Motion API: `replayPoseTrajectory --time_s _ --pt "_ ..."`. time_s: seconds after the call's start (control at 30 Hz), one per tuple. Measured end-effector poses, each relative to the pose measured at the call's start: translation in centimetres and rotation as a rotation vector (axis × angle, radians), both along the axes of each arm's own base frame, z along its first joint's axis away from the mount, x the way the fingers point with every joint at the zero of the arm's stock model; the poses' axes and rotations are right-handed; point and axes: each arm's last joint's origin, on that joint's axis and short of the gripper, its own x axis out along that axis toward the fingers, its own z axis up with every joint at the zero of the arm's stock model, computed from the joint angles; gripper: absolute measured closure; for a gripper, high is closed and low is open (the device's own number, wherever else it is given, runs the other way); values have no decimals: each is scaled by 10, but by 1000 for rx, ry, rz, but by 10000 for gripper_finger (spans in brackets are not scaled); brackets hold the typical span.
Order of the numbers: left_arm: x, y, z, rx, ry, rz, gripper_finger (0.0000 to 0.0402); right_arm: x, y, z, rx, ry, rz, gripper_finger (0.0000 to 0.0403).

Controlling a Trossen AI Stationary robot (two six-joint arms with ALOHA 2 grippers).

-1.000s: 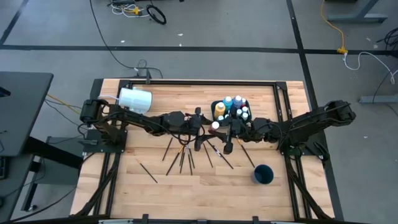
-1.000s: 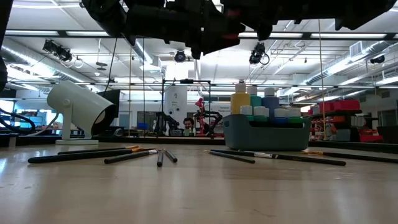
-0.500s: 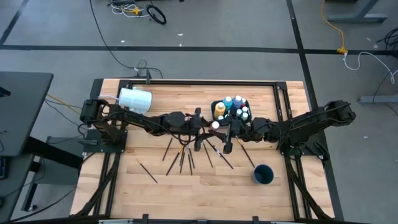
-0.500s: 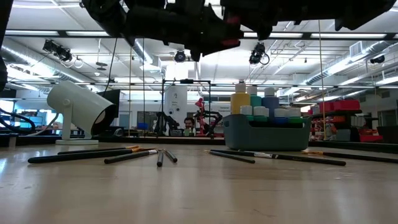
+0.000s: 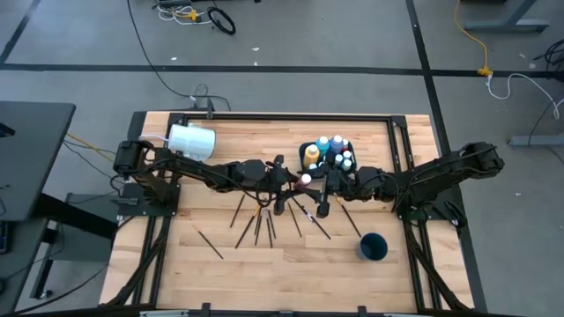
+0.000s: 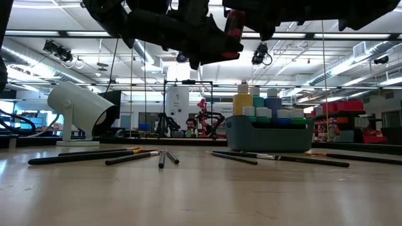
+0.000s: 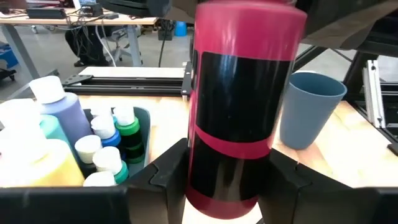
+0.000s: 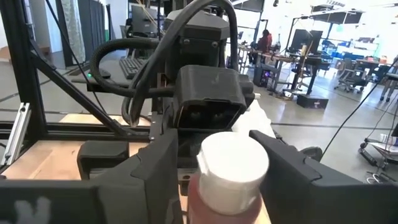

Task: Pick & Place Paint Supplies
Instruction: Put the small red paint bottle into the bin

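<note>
A red paint bottle (image 7: 242,112) with a black label and a white cap (image 5: 305,179) stands upright in mid-air over the table's middle, high in the low view (image 6: 233,25). My left gripper (image 5: 298,181) reaches it from the left and is shut on it. My right gripper (image 5: 314,184) comes from the right, with its fingers on either side of the bottle just under the cap (image 8: 233,165). Other paint bottles stand in a dark tray (image 5: 302,148) just beyond. Several thin brushes (image 5: 256,220) lie flat on the wood. My left gripper pinches the bottle's lower body (image 7: 224,199) between its two fingers (image 7: 165,177), coming level from the table's left. The bottle stands upright in the hold, lifted clear. My right gripper has the bottle's shoulder (image 8: 211,199) below the cap between its fingers (image 8: 155,174), level from the table's right. Its finger gap is wider than the bottle.
The tray (image 6: 270,138) of bottles sits toward the far side, right of centre. A blue cup (image 5: 373,246) stands near the right front. A large white lamp stands at the far left. Brushes (image 6: 125,156) are scattered under both grippers.
In the low view more of the red bottle shows than a second ago, and the left gripper's dark outline has shifted slightly around it. From above, the cap stays in almost the same place.
</note>
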Motion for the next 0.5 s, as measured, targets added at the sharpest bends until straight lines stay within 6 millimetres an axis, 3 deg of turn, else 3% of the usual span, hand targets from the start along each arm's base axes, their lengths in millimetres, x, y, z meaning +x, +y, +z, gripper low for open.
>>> replayPoseTrajectory --time_s 0.3,0.5 --pt "0 0 -1 21 10 24 244 -13 4 9 -4 37 -46 258" --pt "0 0 -1 24 7 25 244 -19 5 11 63 70 -40 272"
